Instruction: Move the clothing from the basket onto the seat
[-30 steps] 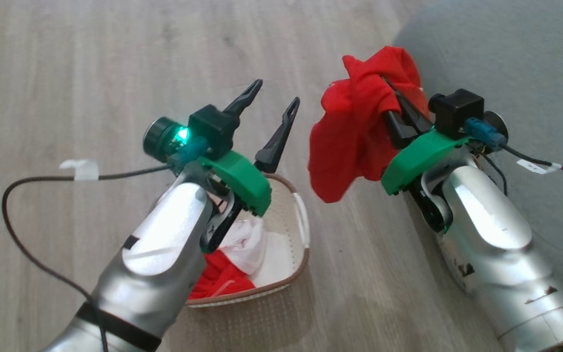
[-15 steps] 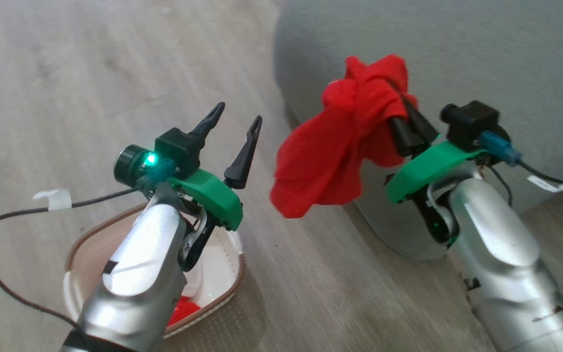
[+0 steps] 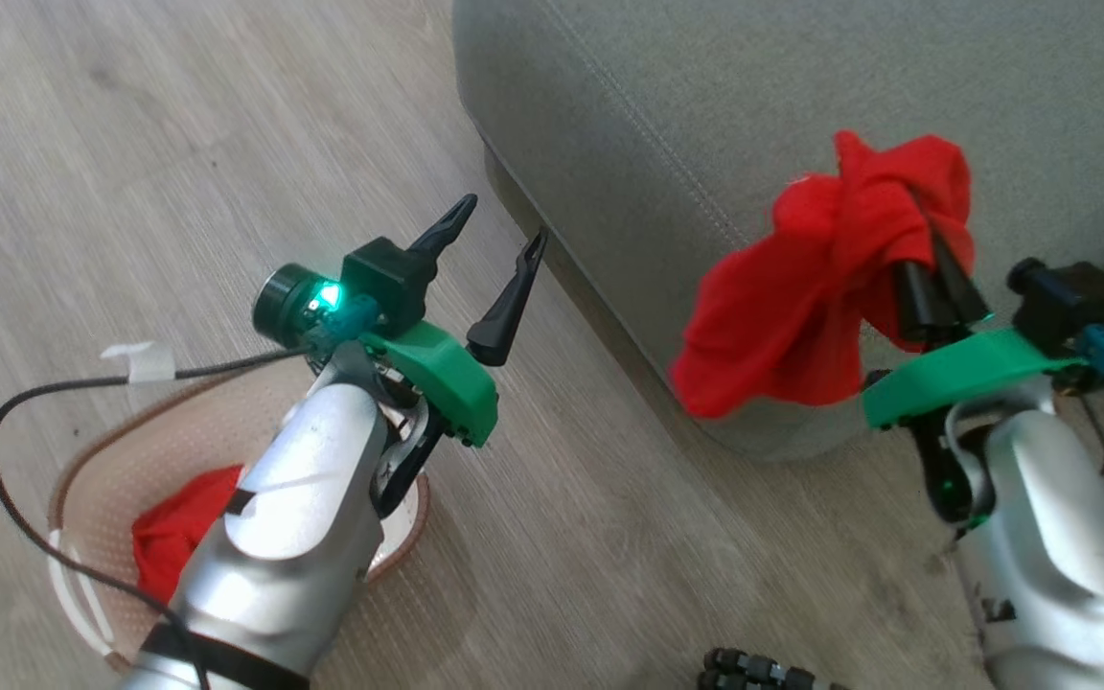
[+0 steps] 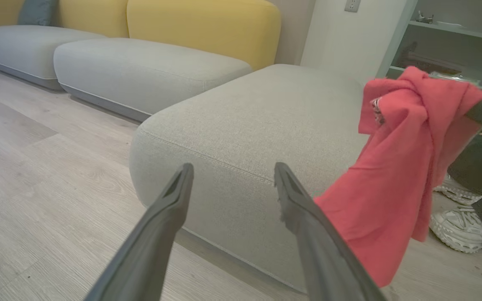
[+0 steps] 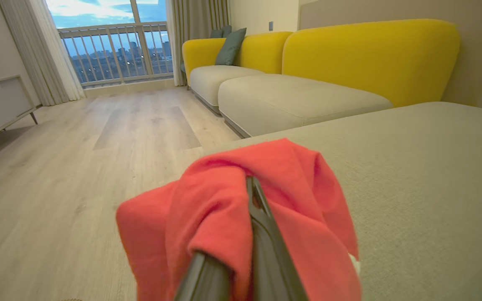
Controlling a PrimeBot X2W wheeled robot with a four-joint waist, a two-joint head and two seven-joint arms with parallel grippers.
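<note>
Hanging from your right claw (image 3: 921, 254) is the bright red garment of thin, wrinkled fabric (image 3: 820, 287). The claw's two dark fingers are pressed together on a fold of it, and the rest drapes over their tips and falls away to the claw's left, clear of the floor. Ahead of and below those fingertips lies the large grey-green upholstered seat with rounded corners and stitched seams (image 3: 705, 115). From the right wrist its top spreads forward and to the right of the fingers, while the cloth hangs at its near corner. You cannot tell whether the cloth brushes the upholstery. Your left claw (image 3: 502, 220) is spread wide and holds nothing, its tips aimed at the seat's side. Behind and beneath that claw's wrist sits the small cream perforated basket with a brown woven-look rim (image 3: 145, 460), with another red bundle of fabric (image 3: 178, 537) inside it. The basket stands on the pale wood-plank floor (image 3: 178, 144). In the left wrist view, a person's white sneaker (image 4: 458, 225) stands beyond the hanging cloth.
</note>
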